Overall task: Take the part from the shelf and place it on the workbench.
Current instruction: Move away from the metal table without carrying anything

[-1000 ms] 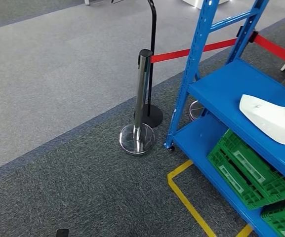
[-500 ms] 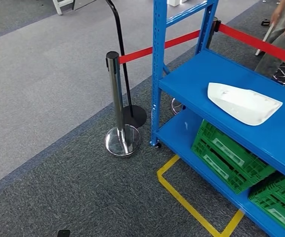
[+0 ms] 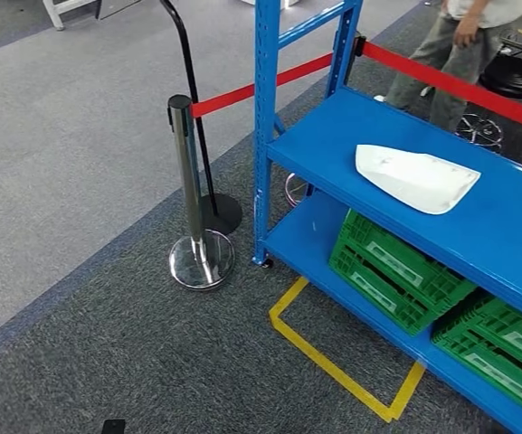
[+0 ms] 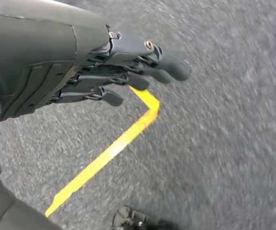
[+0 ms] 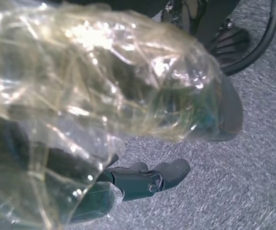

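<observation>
Grey carpet underfoot, both arms hanging: left hand (image 4: 129,72) open, right hand (image 5: 143,179) unclear under plastic wrap; square up to the white part (image 3: 414,178) at two o'clock on the blue shelf (image 3: 510,226) before reaching.

Industrial workshop or test hall. Grey carpet-tile floor (image 3: 73,136) marked with yellow tape (image 3: 339,366); blue steel rack shelf (image 3: 408,172) on castors holding green plastic crates (image 3: 394,271) on its lower level; chrome stanchion (image 3: 193,194) with red barrier belt (image 3: 258,89) cordoning the area; a person (image 3: 462,45) stands beyond the belt.
</observation>
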You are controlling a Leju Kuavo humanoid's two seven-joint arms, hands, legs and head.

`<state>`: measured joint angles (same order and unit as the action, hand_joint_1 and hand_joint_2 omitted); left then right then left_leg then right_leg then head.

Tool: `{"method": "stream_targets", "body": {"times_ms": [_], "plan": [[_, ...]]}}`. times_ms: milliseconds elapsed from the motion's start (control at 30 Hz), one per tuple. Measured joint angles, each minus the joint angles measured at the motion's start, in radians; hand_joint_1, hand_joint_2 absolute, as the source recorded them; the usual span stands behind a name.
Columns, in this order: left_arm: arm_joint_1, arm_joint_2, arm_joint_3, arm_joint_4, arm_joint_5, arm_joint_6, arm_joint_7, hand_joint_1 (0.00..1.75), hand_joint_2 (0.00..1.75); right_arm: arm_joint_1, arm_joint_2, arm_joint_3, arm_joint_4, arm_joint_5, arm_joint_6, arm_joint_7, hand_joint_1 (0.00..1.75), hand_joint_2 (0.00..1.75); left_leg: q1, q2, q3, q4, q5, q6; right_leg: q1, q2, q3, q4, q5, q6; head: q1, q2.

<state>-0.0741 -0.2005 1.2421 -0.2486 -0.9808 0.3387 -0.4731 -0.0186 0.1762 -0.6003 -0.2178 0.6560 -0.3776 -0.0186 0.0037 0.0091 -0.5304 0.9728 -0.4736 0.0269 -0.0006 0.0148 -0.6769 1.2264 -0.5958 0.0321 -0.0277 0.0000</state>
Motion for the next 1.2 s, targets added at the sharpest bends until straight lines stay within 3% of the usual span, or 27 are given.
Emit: {"method": "stream_targets", "body": {"times_ms": [33, 67, 100, 167, 233, 333, 367, 433, 500, 533, 567, 600, 700, 767, 867, 933, 1000, 1033, 1067, 1100, 1133, 1200], "plan": [[0.001, 0.0, 0.0, 0.0, 0.0, 0.0, 0.0, 0.0, 1.75, 0.001, 0.0, 0.0, 0.0, 0.0, 0.0, 0.0, 0.0, 0.0, 0.0, 0.011, -0.001, 0.0, 0.0, 0.0, -0.002, -0.004, -0.021, 0.049, -0.016, 0.004, 0.0, 0.0], [0.001, 0.0, 0.0, 0.0, 0.0, 0.0, 0.0, 0.0, 1.75, 0.002, 0.0, 0.0, 0.0, 0.001, 0.0, 0.0, 0.0, 0.0, 0.0, 0.021, -0.001, 0.0, 0.0, 0.0, -0.002, -0.006, -0.023, 0.061, -0.012, 0.006, 0.0, 0.0], [0.0, -0.001, 0.0, 0.0, 0.0, 0.0, 0.0, 0.0, 1.75, 0.003, 0.0, 0.0, 0.0, 0.001, 0.0, 0.0, 0.0, 0.0, 0.0, 0.03, 0.0, 0.0, -0.001, -0.001, -0.002, -0.01, -0.004, 0.03, 0.011, 0.007, 0.0, 0.0], [-0.001, -0.002, 0.0, 0.0, 0.0, 0.0, 0.0, 0.0, 1.75, 0.004, 0.0, 0.0, 0.0, 0.001, 0.0, 0.0, 0.0, 0.0, -0.002, 0.046, 0.003, 0.001, -0.003, -0.005, -0.001, -0.036, 0.077, -0.118, 0.072, 0.004, 0.0, 0.0], [-0.001, -0.003, 0.0, 0.0, 0.0, 0.0, 0.0, 0.0, 1.75, 0.001, 0.0, 0.0, 0.0, 0.002, 0.0, 0.0, 0.0, 0.0, -0.006, 0.059, 0.006, 0.003, -0.005, -0.014, 0.003, -0.057, 0.136, -0.225, 0.101, -0.008, -0.001, 0.0], [-0.004, -0.005, 0.0, 0.0, 0.001, 0.0, 0.0, 0.0, 1.75, 0.003, 0.0, 0.0, 0.0, 0.002, 0.001, 0.0, 0.0, 0.0, -0.007, 0.071, 0.008, 0.006, -0.008, -0.029, 0.005, -0.045, 0.142, -0.242, 0.105, -0.028, -0.002, 0.0], [-0.005, -0.005, 0.0, 0.0, 0.001, 0.0, 0.0, 0.0, 1.75, 0.004, -0.001, 0.0, 0.0, 0.002, 0.001, 0.001, 0.0, 0.0, -0.006, 0.062, 0.005, 0.015, -0.017, -0.036, 0.003, -0.039, 0.143, -0.243, 0.107, -0.034, -0.003, 0.0], [-0.005, -0.006, 0.0, 0.0, 0.003, 0.001, 0.0, 0.0, 1.75, 0.002, -0.001, -0.001, 0.0, 0.002, 0.002, 0.003, 0.0, 0.0, -0.002, 0.028, -0.023, 0.085, -0.066, -0.048, -0.001, -0.026, 0.146, -0.247, 0.112, -0.045, -0.006, 0.0], [-0.003, -0.006, 0.0, 0.0, 0.003, 0.002, 0.002, 0.0, 1.75, 0.001, -0.001, -0.001, 0.0, 0.003, 0.003, 0.006, 0.0, 0.0, 0.001, 0.006, -0.082, 0.219, -0.133, -0.053, 0.0, -0.011, 0.144, -0.246, 0.114, -0.05, -0.007, 0.0], [-0.001, -0.006, 0.0, 0.0, 0.003, 0.002, 0.003, 0.0, 1.75, 0.001, -0.001, -0.002, 0.0, 0.003, 0.003, 0.007, 0.0, 0.0, 0.001, 0.004, -0.108, 0.274, -0.151, -0.053, 0.001, -0.002, 0.143, -0.245, 0.114, -0.051, -0.007, 0.0], [0.0, -0.006, 0.0, 0.0, 0.003, 0.002, 0.004, 0.0, 1.75, 0.002, -0.001, -0.003, 0.0, 0.004, 0.004, 0.008, 0.0, 0.0, 0.001, 0.003, -0.12, 0.297, -0.148, -0.052, 0.002, 0.008, 0.143, -0.245, 0.114, -0.052, -0.007, 0.0], [0.001, -0.006, 0.0, 0.0, 0.002, 0.002, 0.004, 0.0, 1.75, 0.003, -0.001, -0.003, 0.0, 0.004, 0.004, 0.01, 0.0, 0.0, 0.001, 0.002, -0.115, 0.28, -0.124, -0.049, 0.003, 0.018, 0.144, -0.244, 0.114, -0.052, -0.007, 0.0], [0.0, -0.006, 0.0, 0.0, 0.001, 0.002, 0.004, 0.0, 1.75, 0.001, -0.001, -0.004, 0.0, 0.007, 0.01, 0.019, 0.0, 0.0, 0.001, -0.03, -0.033, 0.091, -0.017, -0.033, 0.005, 0.045, 0.144, -0.241, 0.114, -0.049, -0.007, 0.0], [-0.002, -0.006, 0.0, 0.0, 0.0, 0.002, 0.004, 0.0, 1.75, 0.0, 0.0, -0.004, 0.0, 0.008, 0.012, 0.022, 0.0, 0.0, 0.0, -0.052, -0.004, 0.021, -0.002, -0.024, 0.006, 0.059, 0.137, -0.238, 0.115, -0.042, -0.006, 0.0], [-0.003, -0.008, 0.0, 0.0, 0.0, 0.002, 0.004, 0.0, 1.75, 0.003, -0.001, -0.004, 0.0, 0.008, 0.014, 0.023, 0.0, 0.0, 0.001, -0.04, -0.001, 0.005, -0.002, -0.015, 0.004, 0.062, 0.123, -0.232, 0.112, -0.025, -0.006, 0.0], [-0.003, -0.009, 0.0, 0.0, 0.0, -0.001, 0.002, 0.0, 0.87, 0.001, -0.001, -0.005, 0.0, 0.007, 0.016, 0.028, 0.0, 0.0, 0.005, -0.025, 0.002, -0.004, 0.003, -0.005, 0.002, 0.033, 0.09, -0.172, 0.074, -0.016, -0.001, 0.0], [-0.002, -0.01, 0.0, 0.0, 0.001, -0.003, 0.001, 0.0, 0.0, -0.001, -0.002, -0.005, 0.0, 0.007, 0.02, 0.04, 0.0, 0.0, 0.005, -0.009, 0.0, -0.004, 0.002, 0.0, -0.002, 0.004, 0.027, -0.041, 0.007, -0.007, 0.006, 0.0], [-0.001, -0.01, 0.0, 0.0, 0.001, -0.004, 0.001, 0.0, 0.0, -0.002, -0.002, -0.006, 0.0, 0.008, 0.022, 0.049, 0.0, 0.0, 0.005, -0.002, 0.0, -0.004, 0.001, 0.0, -0.005, -0.002, -0.002, 0.021, -0.017, -0.002, 0.006, 0.0], [0.0, -0.009, 0.0, 0.0, 0.001, -0.005, 0.001, 0.0, 0.0, -0.002, -0.002, -0.007, 0.0, 0.009, 0.023, 0.061, 0.0, 0.0, 0.005, 0.004, 0.0, -0.003, 0.001, -0.001, -0.007, -0.004, -0.017, 0.054, -0.023, 0.003, 0.006, 0.0], [0.0, -0.009, 0.0, 0.0, -0.001, -0.006, 0.001, 0.0, 0.0, -0.001, -0.002, -0.008, 0.0, 0.011, 0.025, 0.074, 0.0, 0.0, 0.005, 0.008, 0.0, -0.003, 0.0, -0.002, -0.009, -0.006, -0.012, 0.049, -0.01, 0.006, 0.007, 0.0], [-0.001, -0.01, 0.0, 0.0, -0.002, -0.006, 0.001, 0.0, 0.0, 0.0, -0.002, -0.01, 0.0, 0.012, 0.026, 0.086, 0.0, 0.0, 0.006, 0.011, 0.002, -0.002, -0.001, -0.004, -0.012, -0.008, 0.014, 0.002, 0.021, 0.008, 0.006, 0.0], [-0.001, -0.01, 0.0, 0.0, -0.005, -0.006, 0.001, 0.0, 0.0, 0.0, -0.002, -0.013, 0.0, 0.014, 0.031, 0.105, 0.0, 0.0, 0.004, 0.013, 0.006, 0.0, -0.005, -0.012, -0.014, -0.019, 0.094, -0.145, 0.082, 0.009, 0.007, 0.0]]}}
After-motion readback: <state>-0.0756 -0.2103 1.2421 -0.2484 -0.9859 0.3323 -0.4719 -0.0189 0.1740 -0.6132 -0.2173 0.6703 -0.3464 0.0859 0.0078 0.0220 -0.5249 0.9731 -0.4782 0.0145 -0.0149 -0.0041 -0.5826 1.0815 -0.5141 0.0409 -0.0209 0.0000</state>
